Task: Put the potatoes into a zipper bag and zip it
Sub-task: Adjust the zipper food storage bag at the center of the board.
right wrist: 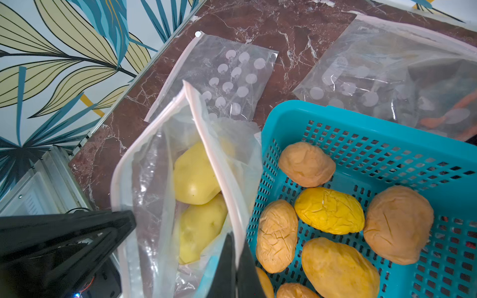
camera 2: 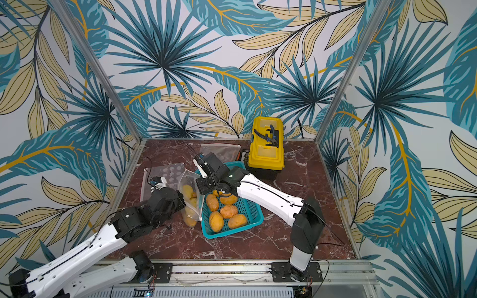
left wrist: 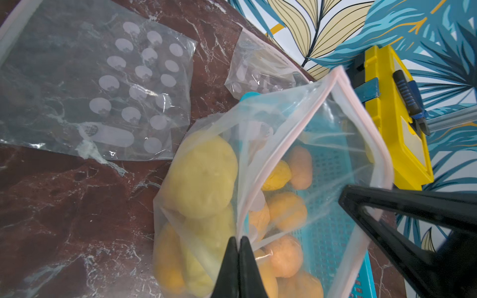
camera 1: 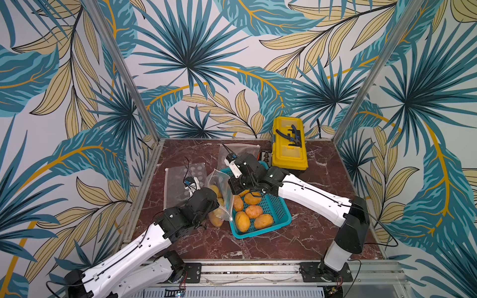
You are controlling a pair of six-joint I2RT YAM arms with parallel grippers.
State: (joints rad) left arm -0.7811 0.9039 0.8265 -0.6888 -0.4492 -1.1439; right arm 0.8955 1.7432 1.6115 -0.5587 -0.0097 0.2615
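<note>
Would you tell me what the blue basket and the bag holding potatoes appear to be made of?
The basket: likely rigid moulded plastic, smooth teal, with slotted walls. The bag: thin clear plastic film; it wrinkles, glints and shows the potatoes through.

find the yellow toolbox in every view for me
Top view: yellow toolbox at the back edge of the table, behind the teal basket.
Top view: same spot, behind the basket.
Left wrist: toolbox beyond the zipper bag rim.
Right wrist: not in it.
Shared landmark: the basket.
</note>
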